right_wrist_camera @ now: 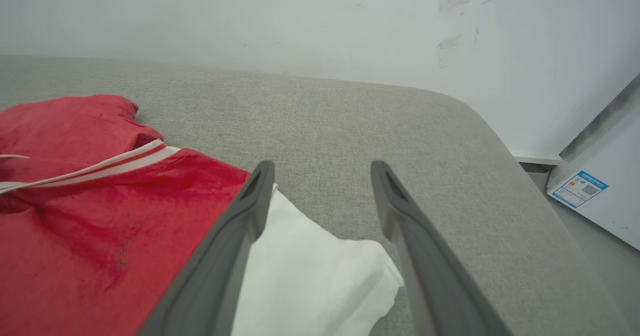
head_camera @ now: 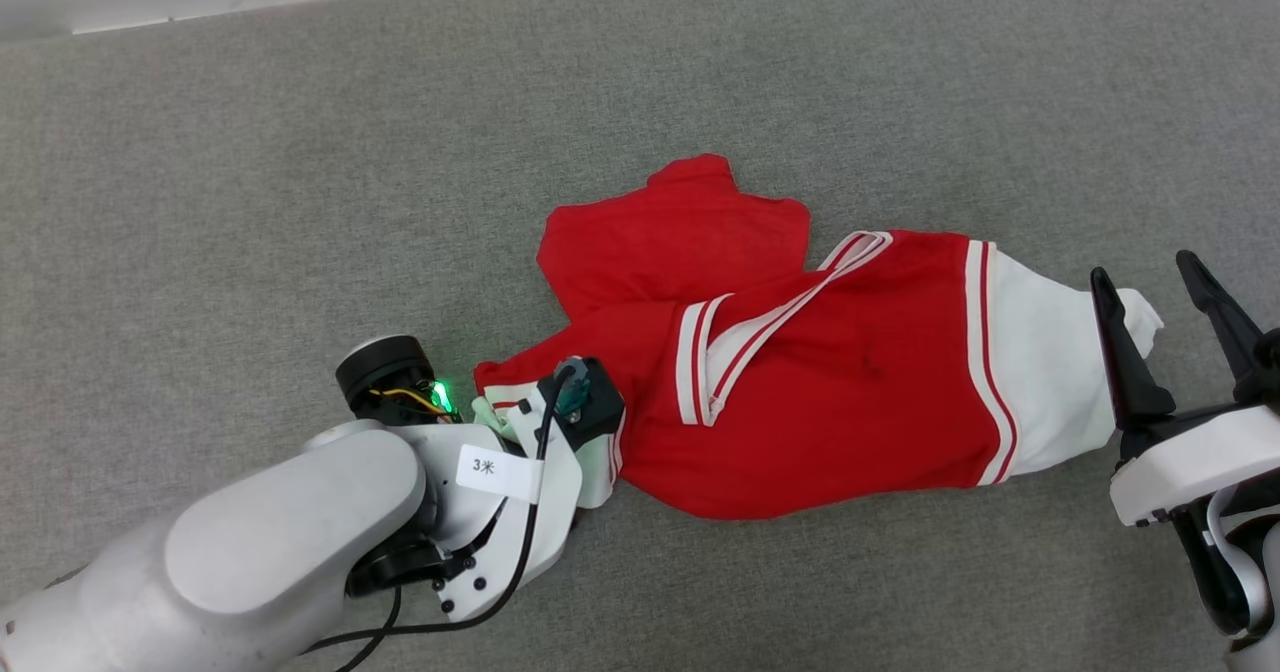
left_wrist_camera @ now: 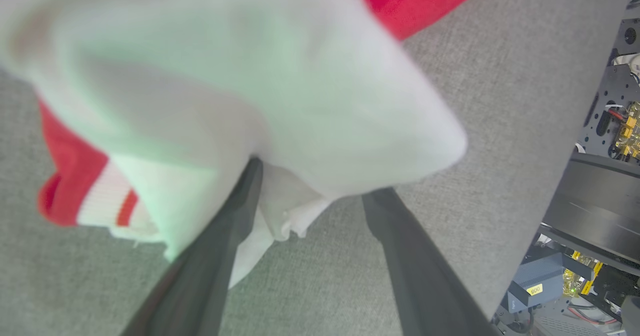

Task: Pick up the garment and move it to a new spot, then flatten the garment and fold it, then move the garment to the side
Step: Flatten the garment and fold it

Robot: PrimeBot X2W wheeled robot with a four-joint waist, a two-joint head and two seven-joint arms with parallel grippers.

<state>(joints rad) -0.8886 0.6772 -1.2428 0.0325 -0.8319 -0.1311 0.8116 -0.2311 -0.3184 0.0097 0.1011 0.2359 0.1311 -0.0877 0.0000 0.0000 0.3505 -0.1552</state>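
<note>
On the grey padded surface, the garment lies crumpled, one red flap folded back and a white sleeve at each end. The likely trouble is that either pinch catches only a thin sleeve edge, so the cloth slips free on lifting, or uneven pulls twist it more. The left gripper stands wide, white sleeve draped over its fingertips, nothing clamped. The right gripper is equally wide, straddling the other sleeve's tip.

Soft matt cloth garment on coarse woven grey surface.
</note>
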